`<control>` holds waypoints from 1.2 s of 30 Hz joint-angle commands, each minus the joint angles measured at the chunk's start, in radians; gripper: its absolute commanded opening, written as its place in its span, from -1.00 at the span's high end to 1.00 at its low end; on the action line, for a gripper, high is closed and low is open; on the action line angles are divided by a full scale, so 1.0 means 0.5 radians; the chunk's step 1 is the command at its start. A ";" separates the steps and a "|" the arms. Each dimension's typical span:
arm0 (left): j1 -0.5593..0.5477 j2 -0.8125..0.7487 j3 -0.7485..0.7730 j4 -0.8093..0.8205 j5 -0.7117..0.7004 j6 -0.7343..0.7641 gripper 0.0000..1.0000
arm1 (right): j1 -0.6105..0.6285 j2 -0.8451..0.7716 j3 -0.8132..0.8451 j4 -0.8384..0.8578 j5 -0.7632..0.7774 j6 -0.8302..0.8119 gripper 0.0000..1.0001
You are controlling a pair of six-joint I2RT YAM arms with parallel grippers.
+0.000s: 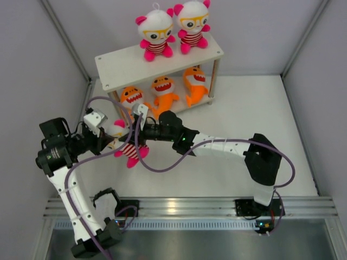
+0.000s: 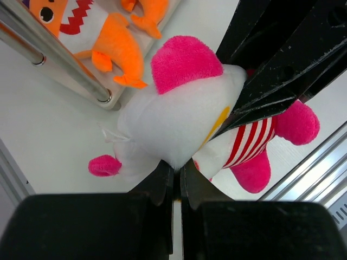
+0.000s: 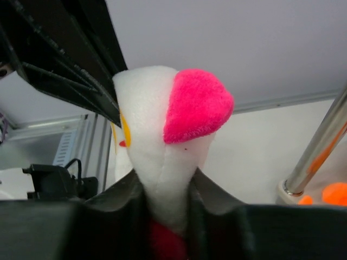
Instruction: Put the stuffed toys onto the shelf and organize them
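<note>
A striped stuffed toy doll (image 1: 129,149) hangs between both grippers, in front of the shelf's (image 1: 124,65) left post. My left gripper (image 1: 112,142) is shut, pinching the white plush of its head (image 2: 173,119) at the tips (image 2: 177,168). My right gripper (image 1: 136,127) reaches in from the right, its jaws pressed onto both sides of the same head (image 3: 157,141), just under the pink ear (image 3: 198,105). Two more dolls (image 1: 156,32) (image 1: 193,24) sit on the shelf's top board. Three orange sharks (image 1: 131,97) (image 1: 162,89) (image 1: 195,84) stand on the lower board.
The shelf's metal post (image 2: 59,59) stands close to the left of the held doll, and shows again at the right edge of the right wrist view (image 3: 320,146). White walls enclose the table on three sides. An aluminium rail (image 1: 179,206) runs along the near edge.
</note>
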 commanded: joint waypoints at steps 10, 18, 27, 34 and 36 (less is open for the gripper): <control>-0.028 0.013 0.308 -0.032 0.191 -0.230 -0.67 | -0.069 -0.382 -0.515 0.602 0.019 -0.068 1.00; -0.040 0.114 0.796 -0.032 0.512 -0.488 -0.96 | -0.277 -0.793 -0.954 1.543 0.046 -0.142 1.00; -0.012 0.311 1.333 -0.035 0.638 -0.506 -0.96 | -0.302 -0.600 -0.648 2.407 -0.021 -0.311 1.00; 0.285 0.323 1.665 0.636 0.514 -1.254 -0.96 | -0.305 -0.349 -0.065 2.117 -0.064 -0.338 1.00; 0.285 0.323 1.652 0.814 0.381 -1.383 -0.96 | -0.305 -0.284 0.103 2.063 -0.070 -0.341 1.00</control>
